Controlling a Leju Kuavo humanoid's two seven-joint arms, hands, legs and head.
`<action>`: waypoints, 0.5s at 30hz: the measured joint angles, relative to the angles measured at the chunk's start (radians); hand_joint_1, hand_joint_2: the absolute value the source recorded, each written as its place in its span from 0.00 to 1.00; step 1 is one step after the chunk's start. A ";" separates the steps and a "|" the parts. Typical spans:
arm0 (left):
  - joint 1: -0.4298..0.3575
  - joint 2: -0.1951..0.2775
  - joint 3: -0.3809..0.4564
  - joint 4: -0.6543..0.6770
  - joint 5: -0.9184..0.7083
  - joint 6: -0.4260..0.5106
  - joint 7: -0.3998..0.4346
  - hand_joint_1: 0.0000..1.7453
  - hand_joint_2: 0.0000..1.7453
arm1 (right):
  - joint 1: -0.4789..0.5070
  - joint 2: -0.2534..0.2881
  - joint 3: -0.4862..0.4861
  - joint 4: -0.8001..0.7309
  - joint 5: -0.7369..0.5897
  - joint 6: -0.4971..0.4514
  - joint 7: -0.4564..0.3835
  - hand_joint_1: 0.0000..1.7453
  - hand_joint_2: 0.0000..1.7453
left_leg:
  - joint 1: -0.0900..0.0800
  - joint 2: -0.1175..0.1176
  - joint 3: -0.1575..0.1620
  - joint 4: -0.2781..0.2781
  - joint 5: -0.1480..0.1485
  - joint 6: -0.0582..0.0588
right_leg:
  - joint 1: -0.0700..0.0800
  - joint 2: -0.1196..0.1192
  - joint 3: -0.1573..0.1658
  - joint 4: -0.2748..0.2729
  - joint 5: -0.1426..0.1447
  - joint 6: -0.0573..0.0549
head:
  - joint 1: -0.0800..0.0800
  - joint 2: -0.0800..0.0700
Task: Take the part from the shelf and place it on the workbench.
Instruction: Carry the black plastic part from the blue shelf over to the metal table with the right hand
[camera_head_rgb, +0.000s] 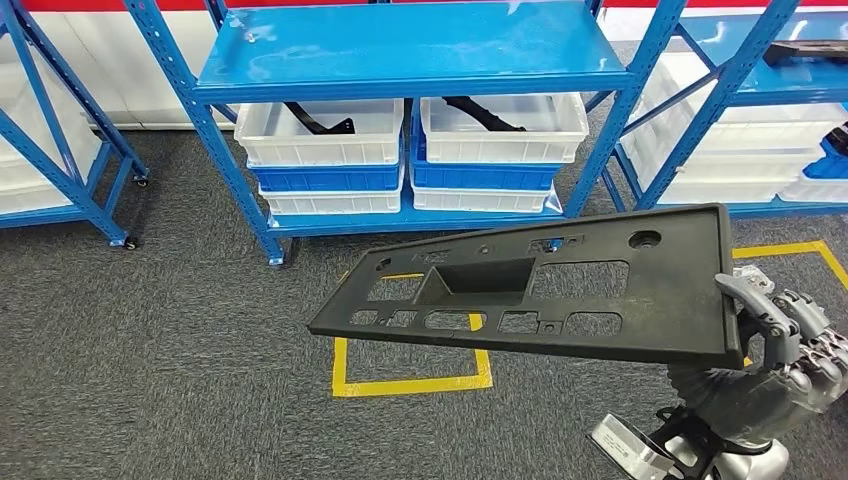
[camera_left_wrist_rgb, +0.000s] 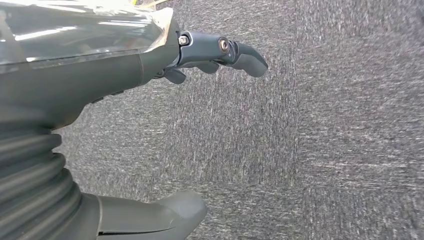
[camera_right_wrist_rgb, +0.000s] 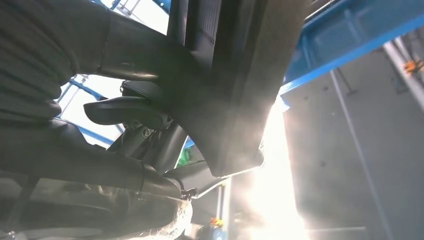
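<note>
Your right hand (camera_head_rgb: 785, 335) sits at the lower right of the head view, its fingers clamped on the right-hand end of the flat black plastic panel with cut-out openings (camera_head_rgb: 540, 290), which stretches from there across the centre of the frame, held in the air over the grey carpet floor (camera_head_rgb: 150, 350) and a yellow tape square (camera_head_rgb: 410, 383). In the right wrist view the panel (camera_right_wrist_rgb: 235, 75) runs close over that hand (camera_right_wrist_rgb: 130, 130). Across the top of the head view stands the blue metal shelf rack (camera_head_rgb: 410, 50), with white plastic bins (camera_head_rgb: 325, 130) on its lower level. Your left hand (camera_left_wrist_rgb: 220, 55) hangs over the carpet (camera_left_wrist_rgb: 310, 150), fingers apart and holding nothing
</note>
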 joint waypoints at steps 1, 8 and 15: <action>0.001 0.001 0.000 0.001 0.000 -0.002 -0.001 0.00 1.00 | 0.002 -0.001 -0.001 -0.001 -0.002 0.000 0.000 1.00 1.00 | 0.000 0.000 -0.001 -0.004 0.012 -0.006 | 0.004 0.001 0.000 -0.011 0.000 -0.012 | -0.001 0.000; 0.004 0.009 0.000 0.010 -0.001 -0.005 -0.013 0.00 1.00 | 0.006 -0.007 -0.007 -0.002 -0.008 0.000 0.000 1.00 1.00 | 0.011 -0.010 -0.055 0.238 -0.213 -0.033 | 0.002 -0.006 -0.089 -0.003 0.084 -0.073 | -0.003 0.000; -0.007 0.014 -0.006 0.014 -0.021 -0.005 -0.014 0.00 1.00 | 0.019 -0.008 -0.021 -0.012 -0.013 0.000 0.000 1.00 1.00 | 0.002 -0.017 0.202 -0.001 -0.178 -0.007 | 0.012 -0.010 -0.183 0.023 0.157 -0.046 | -0.002 0.000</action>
